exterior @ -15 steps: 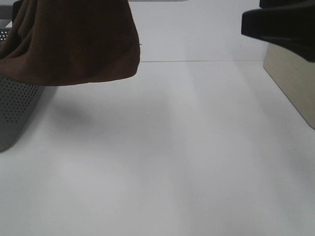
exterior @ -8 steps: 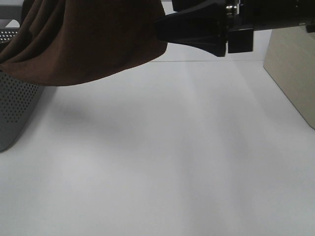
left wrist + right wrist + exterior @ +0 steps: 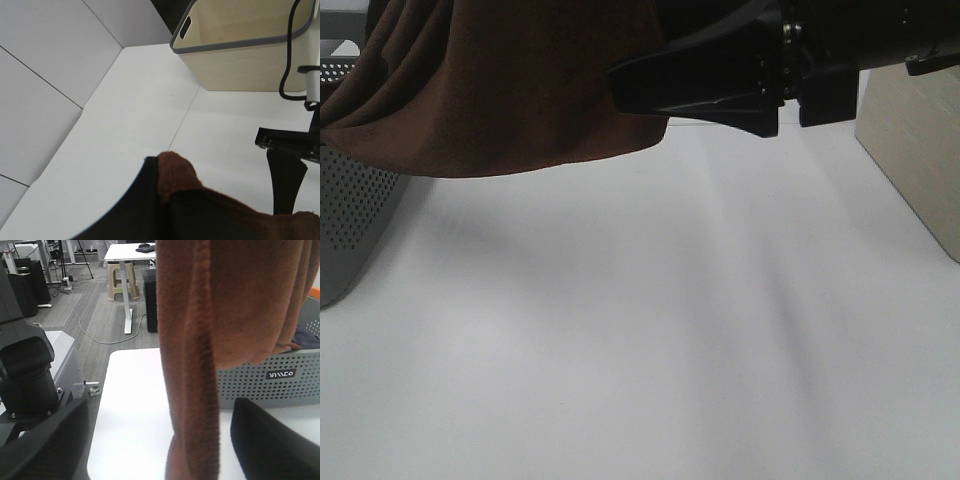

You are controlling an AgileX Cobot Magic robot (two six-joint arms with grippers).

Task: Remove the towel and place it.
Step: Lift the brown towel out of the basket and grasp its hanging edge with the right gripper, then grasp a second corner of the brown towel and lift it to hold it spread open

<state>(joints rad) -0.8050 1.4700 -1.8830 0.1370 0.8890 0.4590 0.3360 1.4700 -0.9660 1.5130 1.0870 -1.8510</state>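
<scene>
Closest to me, the flat white tabletop (image 3: 640, 360) fills the lower two thirds of the overhead view, with a soft shadow on it at the left. Above that shadow, in the upper left of the frame, the dark brown terry-cloth towel (image 3: 510, 90) hangs in loose folds clear of the table. Its top runs out past the top edge.

The black right gripper (image 3: 640, 90) reaches in from the upper right, its tips at the towel's lower right edge. From its own camera, the two black fingers (image 3: 45, 445) stand wide apart in the lower corners. A long hanging fold of towel drops between them, and neither finger presses on it.

The left gripper (image 3: 167, 185) sits at the bottom of its own view. A black finger there is closed against a bunched nub of brown cloth, so it is clamped on the towel.

Further back, a grey perforated plastic basket (image 3: 350, 210) stands at the left edge of the overhead frame. The towel's left side passes in front of its rim, and I cannot tell whether they touch. At the right edge is a beige rectangular bin with a grey rim (image 3: 915, 170), and the left wrist view shows a black cable (image 3: 287, 50) looping in front of it. Beyond the table, in the upper left of the right wrist view, a white desk (image 3: 132, 252) stands on grey carpet.
</scene>
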